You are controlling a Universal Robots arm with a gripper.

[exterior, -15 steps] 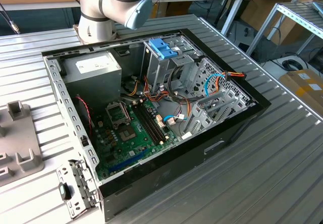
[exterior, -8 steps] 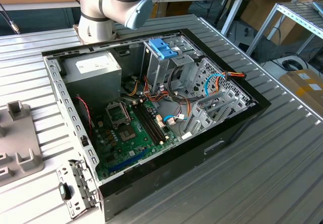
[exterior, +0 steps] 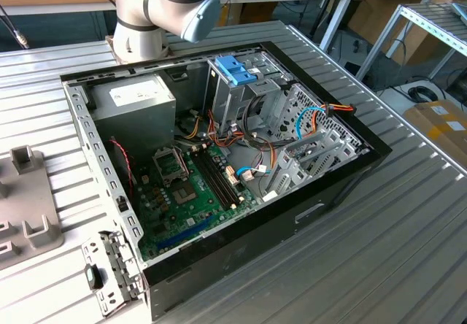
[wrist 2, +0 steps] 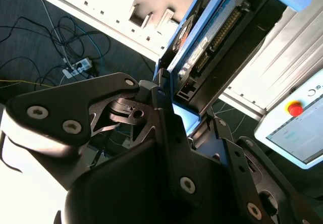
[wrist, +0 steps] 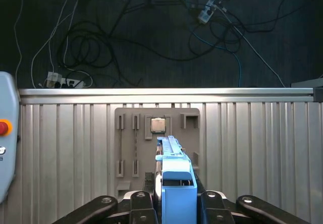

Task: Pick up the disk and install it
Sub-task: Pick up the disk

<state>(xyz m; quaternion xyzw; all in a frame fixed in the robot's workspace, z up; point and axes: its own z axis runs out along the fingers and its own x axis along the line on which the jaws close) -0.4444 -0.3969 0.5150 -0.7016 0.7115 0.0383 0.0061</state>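
Claw (wrist: 175, 200) clamped on the disk (wrist: 174, 176), its two fingers closed against opposite sides of the light-blue carrier. In the first wrist view the disk is seen edge-on, standing out from the fingers. Beyond it lie a grey parts tray (wrist: 128, 133), which holds a processor chip (wrist: 158, 125), and the ribbed metal counter (wrist: 262, 148). The disk appears to hang clear of both, though whether its far end touches the tray cannot be told. The second wrist view shows the metal face and connector edge of the drive, framed by the carrier rails.

Step in hand, as judged: the pick-up looks complete and the disk is being carried; it is not yet installed. In the exterior view the open computer case (exterior: 314, 193) sits on the counter with its upright drive cage (exterior: 244, 101), topped by a blue handle piece (exterior: 235, 70), and no disk is at the cage.

Installation would call for bringing the carrier rails square to the cage opening and keeping clear of the loose cables (exterior: 321, 116) beside it, with a firm grip throughout.
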